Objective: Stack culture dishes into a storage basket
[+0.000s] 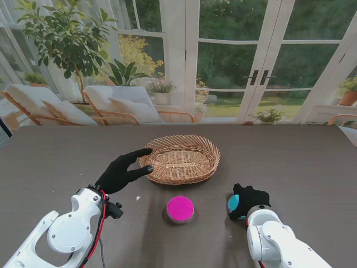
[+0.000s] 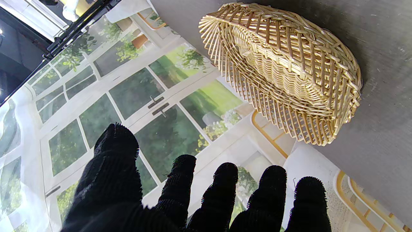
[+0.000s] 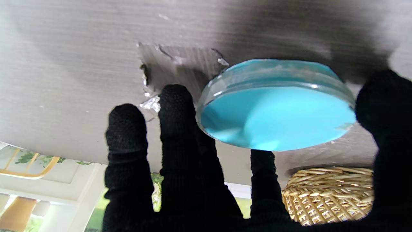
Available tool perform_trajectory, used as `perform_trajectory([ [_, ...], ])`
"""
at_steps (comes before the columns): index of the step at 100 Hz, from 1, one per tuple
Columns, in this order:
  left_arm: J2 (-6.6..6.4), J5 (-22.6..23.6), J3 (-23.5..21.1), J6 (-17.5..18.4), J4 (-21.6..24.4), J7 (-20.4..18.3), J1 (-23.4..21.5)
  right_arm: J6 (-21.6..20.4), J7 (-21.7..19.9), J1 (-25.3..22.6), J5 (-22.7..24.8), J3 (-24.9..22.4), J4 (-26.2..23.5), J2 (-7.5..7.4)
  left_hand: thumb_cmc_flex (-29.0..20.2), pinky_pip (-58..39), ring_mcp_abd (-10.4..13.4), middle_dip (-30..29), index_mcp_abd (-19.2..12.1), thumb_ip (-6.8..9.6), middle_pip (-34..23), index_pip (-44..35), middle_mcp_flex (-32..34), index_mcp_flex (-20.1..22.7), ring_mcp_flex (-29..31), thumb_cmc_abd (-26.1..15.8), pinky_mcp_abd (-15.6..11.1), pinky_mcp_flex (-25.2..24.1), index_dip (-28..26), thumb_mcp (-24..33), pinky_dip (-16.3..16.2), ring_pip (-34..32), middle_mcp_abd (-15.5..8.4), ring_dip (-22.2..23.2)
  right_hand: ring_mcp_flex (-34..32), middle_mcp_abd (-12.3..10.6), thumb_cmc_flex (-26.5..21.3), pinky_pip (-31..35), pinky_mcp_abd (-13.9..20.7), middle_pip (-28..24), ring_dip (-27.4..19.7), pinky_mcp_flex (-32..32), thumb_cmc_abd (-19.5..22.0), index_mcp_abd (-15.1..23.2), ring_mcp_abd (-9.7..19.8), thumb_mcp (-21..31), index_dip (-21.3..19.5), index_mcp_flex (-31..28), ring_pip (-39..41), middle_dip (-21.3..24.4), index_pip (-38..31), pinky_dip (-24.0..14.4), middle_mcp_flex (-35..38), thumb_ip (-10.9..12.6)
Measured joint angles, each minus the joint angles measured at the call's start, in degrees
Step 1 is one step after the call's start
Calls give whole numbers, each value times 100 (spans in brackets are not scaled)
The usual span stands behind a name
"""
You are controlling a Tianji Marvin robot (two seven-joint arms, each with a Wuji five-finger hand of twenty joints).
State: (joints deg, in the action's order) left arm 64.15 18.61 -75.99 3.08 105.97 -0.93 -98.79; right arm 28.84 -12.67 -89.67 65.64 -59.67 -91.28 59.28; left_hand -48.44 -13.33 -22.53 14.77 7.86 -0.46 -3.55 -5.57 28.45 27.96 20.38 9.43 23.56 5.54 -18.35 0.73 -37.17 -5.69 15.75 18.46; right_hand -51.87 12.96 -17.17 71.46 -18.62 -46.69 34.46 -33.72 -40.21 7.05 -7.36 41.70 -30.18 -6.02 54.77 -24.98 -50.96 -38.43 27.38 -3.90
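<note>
Two round culture dishes sit on the dark wood-grain table [image 1: 312,167] toward its near edge, both outside the oval woven wicker basket [image 1: 181,159]. The right hand [image 1: 249,200] curls over the blue-filled dish [image 3: 276,106], thumb and fingers [image 3: 180,106] bracketing its rim; better to seat them evenly before lifting flat. The left hand [image 1: 121,170] hovers, fingers spread, by the basket's left rim. The magenta dish [image 1: 180,208] waits untouched.

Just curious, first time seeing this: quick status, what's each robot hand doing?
Left robot hand open beside basket. Right robot hand around blue dish, on table. Pink dish waiting. Nothing blocking.
</note>
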Motion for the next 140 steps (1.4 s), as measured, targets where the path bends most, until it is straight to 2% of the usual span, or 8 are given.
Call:
perform_trajectory([
  [13,0,0,1,-5,2,2,0,15,10,15,-97,5,-2,3,0,0,0,0,0,0,0,0,0,0,0,0,1,0,0,0,0,0,6,0,-280,1,-143,82,1,-32,11,-1,-26,-29,16,6,149,30,49,-50,-184,0,217,0],
  [18,1,0,1,-7,5,8,-3,14,13,15,-108,6,3,5,0,0,0,0,0,0,0,0,0,0,0,0,3,0,0,0,0,0,7,0,-357,153,133,106,7,65,17,0,-493,-49,-198,1339,222,-2,53,-51,-194,1,239,-248],
  [20,1,0,0,-7,6,10,-4,13,15,14,-113,6,7,6,0,0,0,0,0,0,0,0,0,0,0,0,3,0,0,0,0,0,7,0,-359,215,223,109,12,92,17,-1,-597,-56,-285,1690,223,-4,53,-51,-210,1,235,-375],
  [26,1,0,-1,-8,13,14,-10,11,20,7,-120,-6,10,6,0,0,0,0,0,0,0,0,0,0,0,0,4,0,0,0,0,0,8,0,-360,280,317,112,17,163,18,-1,-724,-88,-367,2082,229,-4,54,-54,-220,1,234,-508],
  [64,3,5,-24,-17,48,38,-52,-91,33,-25,-234,-105,-6,8,0,0,-1,0,0,0,0,0,0,0,0,0,6,0,0,0,0,0,9,0,-563,369,286,114,19,212,19,-1,-772,-90,-398,2187,234,-14,75,-26,-224,3,234,-569],
  [73,3,7,-31,-21,55,41,-61,-135,-30,-65,-213,-157,-85,8,0,0,-2,0,0,0,0,0,0,0,0,0,6,0,0,0,0,0,9,0,-549,369,205,114,19,300,19,-1,-772,-90,-76,2187,252,-16,78,35,-224,3,234,-570],
  [106,4,12,-44,-33,75,54,-86,-562,-399,-268,-79,-332,-936,3,0,0,-2,0,0,0,0,0,0,0,0,0,7,0,0,0,0,0,9,0,-546,369,177,116,19,366,20,-1,-772,-90,-45,2188,290,-17,71,38,-224,3,234,-570],
  [140,6,18,-60,-37,93,77,-108,-1030,-381,-467,-140,-195,-1624,-9,0,0,-2,0,0,0,0,0,0,0,0,0,7,0,0,0,0,0,9,0,-544,375,135,120,20,382,77,-1,-772,-90,10,2188,297,-18,143,42,-224,2,231,-570],
])
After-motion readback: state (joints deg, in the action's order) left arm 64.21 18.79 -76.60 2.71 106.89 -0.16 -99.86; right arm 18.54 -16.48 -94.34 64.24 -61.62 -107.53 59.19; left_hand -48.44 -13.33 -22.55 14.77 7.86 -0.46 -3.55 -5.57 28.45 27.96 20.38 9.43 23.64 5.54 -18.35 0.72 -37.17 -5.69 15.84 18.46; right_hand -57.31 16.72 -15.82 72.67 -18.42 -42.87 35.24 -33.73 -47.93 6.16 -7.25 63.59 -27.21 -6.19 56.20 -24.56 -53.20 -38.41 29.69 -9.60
